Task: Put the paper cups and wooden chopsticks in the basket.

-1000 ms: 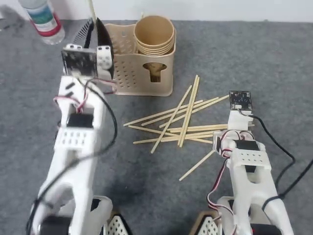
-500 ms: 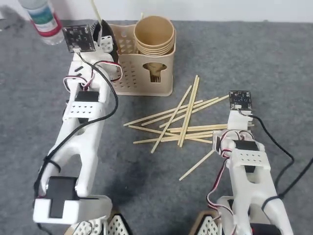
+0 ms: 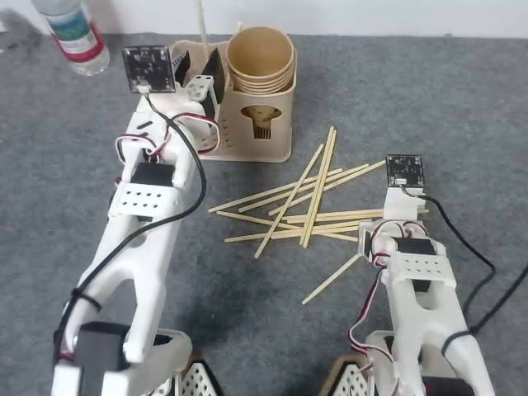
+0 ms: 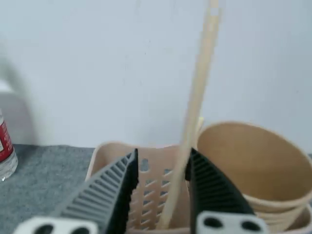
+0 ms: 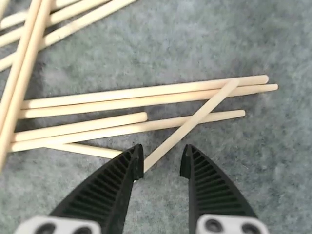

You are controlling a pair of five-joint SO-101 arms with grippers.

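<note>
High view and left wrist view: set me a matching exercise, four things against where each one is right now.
1. paper cups
2. upright chopstick
3. loose chopsticks
4. bottle

A. lying on the table
B. standing by the table's far edge
C. within the open left tool
D. stacked in the basket

Pairs: 1-D, 2-C, 3-A, 4-B.

The left claw [image 3: 202, 70] has swung from beside the basket [image 3: 276, 124] to over it. The upright chopstick [image 3: 200, 16] came along, its lower end now inside.
</note>
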